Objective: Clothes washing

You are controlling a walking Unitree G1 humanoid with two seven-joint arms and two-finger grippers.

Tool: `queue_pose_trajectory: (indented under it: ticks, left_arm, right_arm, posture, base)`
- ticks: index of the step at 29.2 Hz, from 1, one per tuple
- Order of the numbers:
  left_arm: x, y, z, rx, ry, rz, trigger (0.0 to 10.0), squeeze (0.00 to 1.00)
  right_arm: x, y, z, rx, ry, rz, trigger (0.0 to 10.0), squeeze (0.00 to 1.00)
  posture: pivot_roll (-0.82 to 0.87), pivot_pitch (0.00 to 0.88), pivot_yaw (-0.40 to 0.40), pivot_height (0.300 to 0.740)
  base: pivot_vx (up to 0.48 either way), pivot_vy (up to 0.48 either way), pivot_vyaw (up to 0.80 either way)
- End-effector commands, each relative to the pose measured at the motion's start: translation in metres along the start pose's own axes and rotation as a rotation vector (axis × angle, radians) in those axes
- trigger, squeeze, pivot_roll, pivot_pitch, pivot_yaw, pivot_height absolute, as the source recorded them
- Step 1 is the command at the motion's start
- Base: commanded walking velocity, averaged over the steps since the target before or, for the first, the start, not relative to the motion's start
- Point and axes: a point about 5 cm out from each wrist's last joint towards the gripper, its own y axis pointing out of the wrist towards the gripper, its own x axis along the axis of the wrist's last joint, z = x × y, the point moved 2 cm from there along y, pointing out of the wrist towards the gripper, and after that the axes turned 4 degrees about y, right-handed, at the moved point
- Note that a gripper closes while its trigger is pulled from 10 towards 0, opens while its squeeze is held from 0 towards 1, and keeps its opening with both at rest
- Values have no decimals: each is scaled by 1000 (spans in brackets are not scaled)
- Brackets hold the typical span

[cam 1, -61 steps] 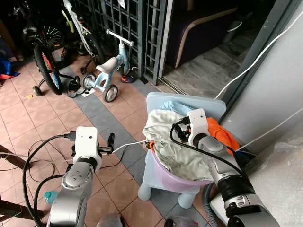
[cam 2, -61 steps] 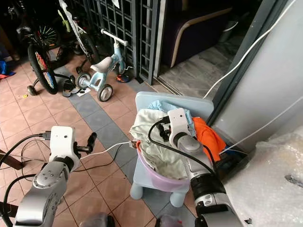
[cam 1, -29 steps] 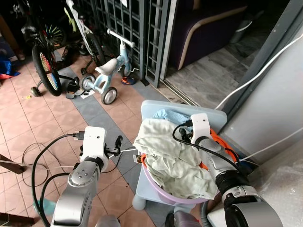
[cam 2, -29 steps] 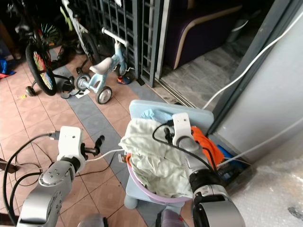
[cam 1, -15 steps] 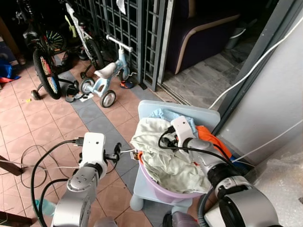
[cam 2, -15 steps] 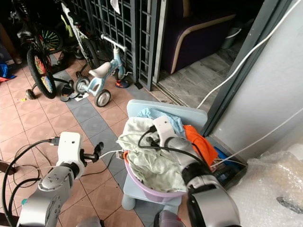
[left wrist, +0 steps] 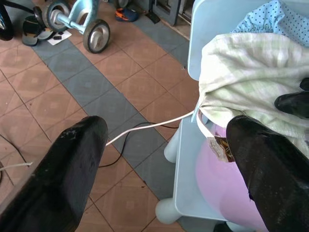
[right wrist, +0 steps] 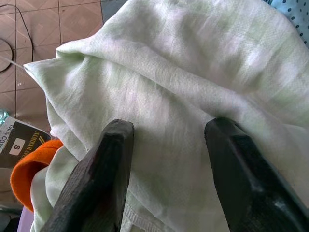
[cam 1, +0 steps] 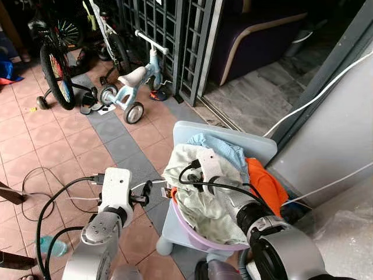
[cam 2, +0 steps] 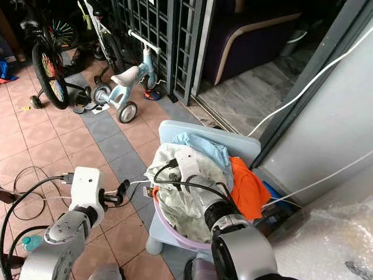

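Left eye view, left to right: left gripper (cam 1: pixel 147 193) hovers over the tiled floor beside the pale blue chair (cam 1: pixel 192 129), fingers spread, holding nothing; a white cable (left wrist: pixel 145 126) runs beneath it. Laundry sits in the lilac basin (left wrist: pixel 227 188) on that chair. Right gripper (right wrist: pixel 166 162) is far nearer: its parted fingers press at a slant onto the pale green cloth (right wrist: pixel 193 63), which bulges between them, not yet pinched. Judgement: closing in place should take a fold. Orange garment (cam 1: pixel 265 184) lies further right.
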Motion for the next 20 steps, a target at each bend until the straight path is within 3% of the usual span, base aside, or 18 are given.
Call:
queue_pose_trajectory:
  ticks: [1, 7, 14, 20]
  left_arm:
    - [6, 0, -2, 3, 11, -22, 10000, 0]
    - [8, 1, -3, 1, 16, -24, 10000, 0]
    - [9, 7, -5, 4, 14, -26, 10000, 0]
    - [10, 10, -5, 13, 10, -29, 10000, 0]
  right_arm:
    - [13, 1, 4, 7, 9, -29, 0, 0]
    - [16, 0, 1, 12, 81, -23, 0, 0]
    - [6, -3, -10, 50, 21, 28, 0, 0]
    - [0, -7, -25, 36, 29, 57, 0, 0]
  posture:
    - [131, 98, -104, 740]
    - [123, 110, -105, 740]
    - [106, 98, -117, 740]
    - [92, 86, -122, 740]
  base:
    - [0, 0, 0]
    - [0, 0, 0]
    - [0, 0, 0]
    - [0, 0, 0]
